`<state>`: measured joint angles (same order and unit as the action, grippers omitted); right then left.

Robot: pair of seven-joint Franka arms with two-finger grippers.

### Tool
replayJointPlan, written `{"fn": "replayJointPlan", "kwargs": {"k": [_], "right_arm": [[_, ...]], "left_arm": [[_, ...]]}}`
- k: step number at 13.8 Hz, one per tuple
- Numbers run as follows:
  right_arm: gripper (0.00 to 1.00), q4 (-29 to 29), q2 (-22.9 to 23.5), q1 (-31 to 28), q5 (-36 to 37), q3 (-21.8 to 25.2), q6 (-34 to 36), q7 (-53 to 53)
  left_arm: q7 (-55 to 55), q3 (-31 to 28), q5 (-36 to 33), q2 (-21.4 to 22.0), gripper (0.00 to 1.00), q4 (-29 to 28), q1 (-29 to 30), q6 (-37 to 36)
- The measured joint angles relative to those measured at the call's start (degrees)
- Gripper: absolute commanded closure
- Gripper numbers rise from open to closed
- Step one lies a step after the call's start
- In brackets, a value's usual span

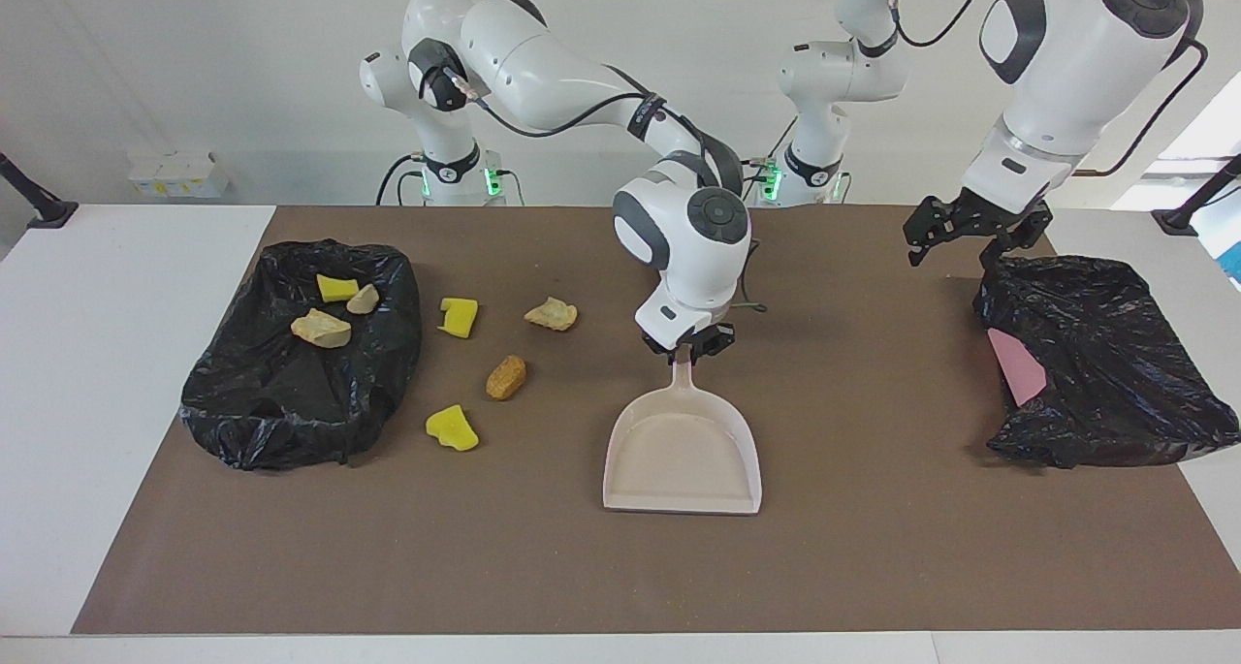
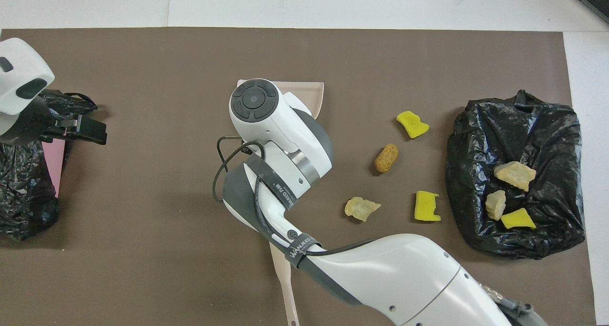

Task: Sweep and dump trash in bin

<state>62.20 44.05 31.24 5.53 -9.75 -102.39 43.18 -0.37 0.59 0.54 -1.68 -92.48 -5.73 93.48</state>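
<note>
My right gripper (image 1: 686, 344) is shut on the handle of a beige dustpan (image 1: 682, 451), which lies flat at mid-mat with its mouth away from the robots. In the overhead view the wrist hides part of the handle, and only the dustpan (image 2: 316, 95) rim and the handle's far end show. Loose trash lies beside it toward the right arm's end: two yellow chunks (image 1: 458, 315) (image 1: 452, 427), a tan lump (image 1: 552, 313) and a brown lump (image 1: 506, 377). Three more pieces (image 1: 321, 328) rest on the black-bagged bin (image 1: 291, 402). My left gripper (image 1: 955, 230) hangs open, waiting over the mat.
A second black bag (image 1: 1105, 373) with a flat pink sheet (image 1: 1018, 365) sits at the left arm's end, just below the left gripper. The dustpan's handle runs toward the robots, partly under the right arm. White table (image 1: 116, 354) borders the brown mat.
</note>
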Motion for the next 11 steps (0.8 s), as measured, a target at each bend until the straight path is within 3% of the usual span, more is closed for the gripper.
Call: {"fn": "replayJointPlan", "kwargs": {"k": [4,5,7,11], "right_arm": [[0.0,2.12,-4.67,-0.19,-0.02,-0.16,1.09,-0.02],[0.0,4.67,-7.3,-0.01,-0.04,-0.24,1.42,-0.02],[0.0,13.07,-14.81,0.36,-1.44,-0.72,1.7,-0.09],[0.0,36.3,-31.79,4.89,-7.3,-1.4,-0.89,-0.09]], "left_arm": [[0.0,0.05,0.55,-0.1,0.0,-0.02,-0.05,1.1],[0.0,0.07,0.71,-0.2,0.0,-0.04,-0.07,1.57],[0.0,0.17,0.89,-0.74,0.0,-0.15,-0.44,2.94],[-0.17,0.3,2.01,-3.55,0.0,-0.44,-3.89,7.42]]}}
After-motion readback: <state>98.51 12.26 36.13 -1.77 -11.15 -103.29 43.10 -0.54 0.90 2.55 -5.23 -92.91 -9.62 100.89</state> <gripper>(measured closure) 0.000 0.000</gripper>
